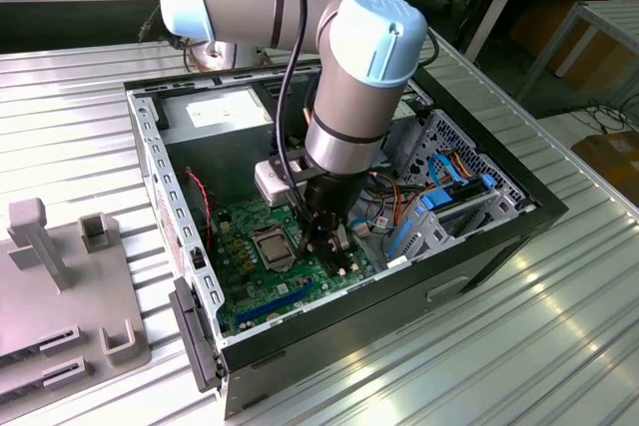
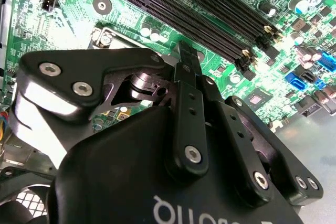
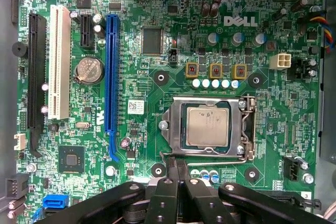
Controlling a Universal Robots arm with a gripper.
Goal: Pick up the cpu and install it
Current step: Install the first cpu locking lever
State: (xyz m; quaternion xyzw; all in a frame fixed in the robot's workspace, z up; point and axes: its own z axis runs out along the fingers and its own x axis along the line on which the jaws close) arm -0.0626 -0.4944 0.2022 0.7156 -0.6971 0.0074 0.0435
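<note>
1. You see the small square silver-grey cpu already lying in its metal socket frame on the green motherboard.
2. Your black gripper hangs just beside the socket, fingers pressed together, holding nothing.
3. The open black computer case rests on a ribbed metal table, likely for steadiness.

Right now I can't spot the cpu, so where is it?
The cpu lies flat inside the metal socket frame on the green motherboard, as the first wrist view shows. In the exterior view it sits just to that view's left of the pincer.
</note>
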